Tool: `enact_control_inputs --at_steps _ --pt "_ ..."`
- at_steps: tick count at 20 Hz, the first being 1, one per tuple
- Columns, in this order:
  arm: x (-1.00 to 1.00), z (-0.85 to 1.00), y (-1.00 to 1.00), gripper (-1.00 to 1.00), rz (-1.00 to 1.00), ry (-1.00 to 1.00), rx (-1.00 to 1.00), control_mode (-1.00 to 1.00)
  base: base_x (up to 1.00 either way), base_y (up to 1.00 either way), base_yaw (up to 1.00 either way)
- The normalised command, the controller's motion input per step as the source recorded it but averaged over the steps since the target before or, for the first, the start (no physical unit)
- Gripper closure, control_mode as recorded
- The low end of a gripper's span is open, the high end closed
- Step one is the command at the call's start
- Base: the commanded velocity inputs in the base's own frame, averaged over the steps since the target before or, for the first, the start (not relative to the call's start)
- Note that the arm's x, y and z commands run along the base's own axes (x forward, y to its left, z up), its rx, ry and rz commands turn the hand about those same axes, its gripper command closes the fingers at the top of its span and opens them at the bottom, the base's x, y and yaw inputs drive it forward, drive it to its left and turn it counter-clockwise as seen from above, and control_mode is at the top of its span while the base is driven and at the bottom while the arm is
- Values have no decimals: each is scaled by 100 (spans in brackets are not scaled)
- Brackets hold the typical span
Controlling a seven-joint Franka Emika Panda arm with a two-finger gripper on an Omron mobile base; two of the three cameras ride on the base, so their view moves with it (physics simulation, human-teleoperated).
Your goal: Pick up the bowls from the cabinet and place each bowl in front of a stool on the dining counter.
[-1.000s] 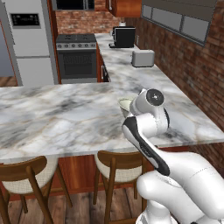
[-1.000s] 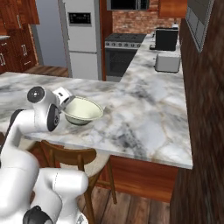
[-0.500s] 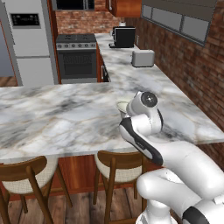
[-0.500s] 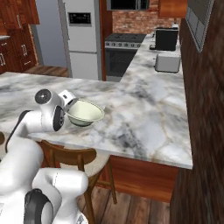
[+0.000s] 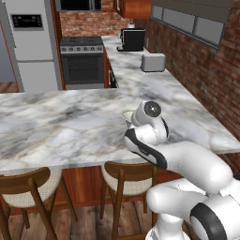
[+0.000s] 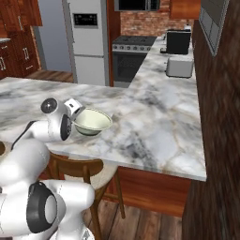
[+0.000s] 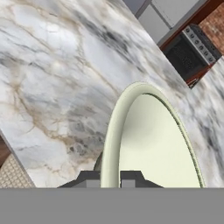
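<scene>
One bowl (image 6: 93, 121) pinched at near rim by tool (image 7: 110, 178), jaws shut on it, over bench (image 6: 154, 122). Stiff, glazed, likely slippery, chippable; rim only handhold.

Marble dining counter (image 6: 154, 140) (bowl (image 6: 93, 121) atop)

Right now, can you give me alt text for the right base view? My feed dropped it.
The gripper is shut on the rim of a cream bowl at the near edge of the marble dining counter, with a stool just below. Behind are a fridge, stove, toaster and brick wall.
</scene>
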Motion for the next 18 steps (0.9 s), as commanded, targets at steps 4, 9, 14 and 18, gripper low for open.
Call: enact_control_inputs --at_steps 4,9,14,18 --pt "13 -12 0 100 0 0 -1 -100 0 0 0" --pt "17 -10 2 100 0 0 0 -100 0 0 0" --pt "15 -7 1 100 0 6 0 -100 0 0 0" --pt "4 -7 9 100 0 15 0 -100 0 0 0"
